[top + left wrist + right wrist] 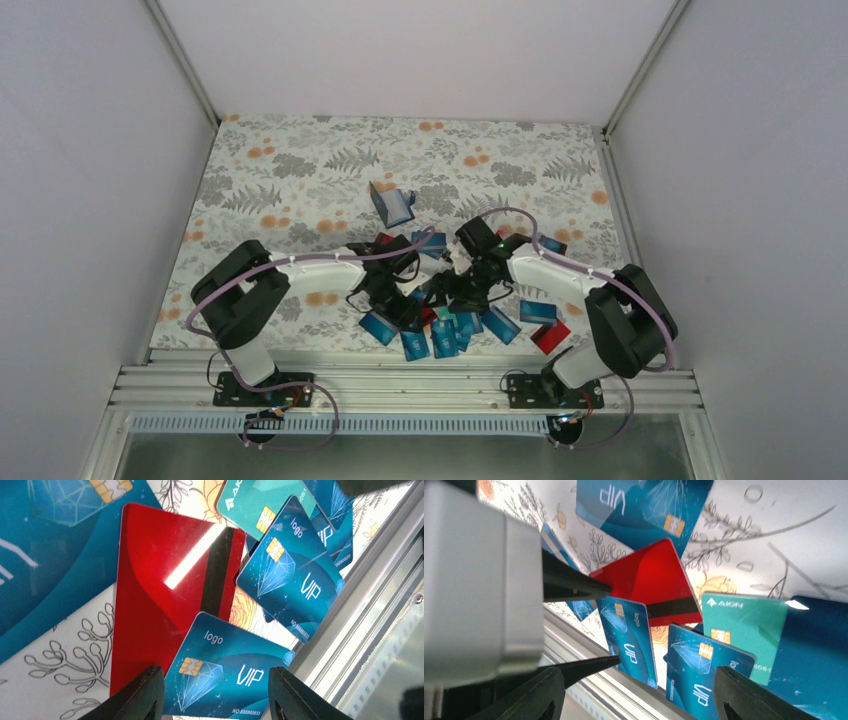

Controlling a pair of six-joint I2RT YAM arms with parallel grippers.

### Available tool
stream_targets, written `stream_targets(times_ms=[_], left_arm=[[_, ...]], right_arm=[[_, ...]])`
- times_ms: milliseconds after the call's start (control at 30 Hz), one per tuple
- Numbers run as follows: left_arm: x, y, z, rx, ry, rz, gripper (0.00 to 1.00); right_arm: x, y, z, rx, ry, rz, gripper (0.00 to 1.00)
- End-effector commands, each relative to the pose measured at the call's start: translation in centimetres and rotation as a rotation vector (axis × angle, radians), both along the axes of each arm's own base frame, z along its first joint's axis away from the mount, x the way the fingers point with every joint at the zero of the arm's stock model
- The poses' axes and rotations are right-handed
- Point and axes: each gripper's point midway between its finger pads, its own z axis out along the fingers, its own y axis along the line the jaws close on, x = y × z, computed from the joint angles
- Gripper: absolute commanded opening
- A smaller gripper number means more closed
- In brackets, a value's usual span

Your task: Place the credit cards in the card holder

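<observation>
The left gripper [215,682] stands about half open, its fingers [142,695] on either side of a blue VIP card [225,672] that lies flat on the table [60,670]. I cannot tell whether they touch its edges, and nothing is lifted. That card overlaps a red card [160,605] with a black stripe. A second VIP card [290,575] and a teal card [260,505] lie just beyond, close to the aluminium rail [360,605] at the table's near edge. The right gripper [639,690] is wide open and holds nothing. It hangs over the same heap, facing the left gripper, whose grey body fills the left of the right wrist view. From above, both grippers crowd tip to tip over the cards [445,335], which are strewn along the front edge, with another red card [550,336] off to the right. The holder [392,205] sits well apart from the heap, farther back on the leaf-patterned table.
</observation>
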Motion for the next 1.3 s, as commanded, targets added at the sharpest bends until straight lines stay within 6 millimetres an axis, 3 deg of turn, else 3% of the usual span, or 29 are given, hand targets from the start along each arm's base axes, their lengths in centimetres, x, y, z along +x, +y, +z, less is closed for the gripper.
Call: stream_targets(times_ms=[0, 167, 367, 567, 933, 1133, 1267], left_arm=[[-0.4, 0.9, -0.3, 0.075, 0.010, -0.011, 0.52], [0.1, 1.5, -1.1, 0.106, -0.019, -0.014, 0.49], [-0.8, 1.6, -1.1, 0.050, -0.022, -0.021, 0.49], [-1.0, 2.4, -1.9, 0.056, -0.048, -0.053, 0.49], [-2.2, 3.8, -4.1, 0.114, -0.009, -0.074, 0.48], [-2.8, 3.6, -4.0, 0.088, 0.019, -0.084, 0.48], [-3.3, 3.4, -4.2, 0.081, 0.039, -0.098, 0.48]], right_arm=[[1.9, -0.4, 0.4, -0.038, -0.036, 0.002, 0.75], [2.8, -0.5, 0.6, -0.048, -0.015, -0.101, 0.75], [2.0, -1.3, 1.3, -0.028, 0.017, -0.248, 0.75], [1.1, -1.3, 0.2, -0.003, 0.073, -0.313, 0.75], [-3.3, -0.4, 0.6, 0.129, 0.120, -0.484, 0.71], [-7.2, 1.0, -0.7, 0.070, 0.179, -0.478, 0.70], [-8.4, 2.2, -1.6, 0.055, 0.178, -0.481, 0.69]])
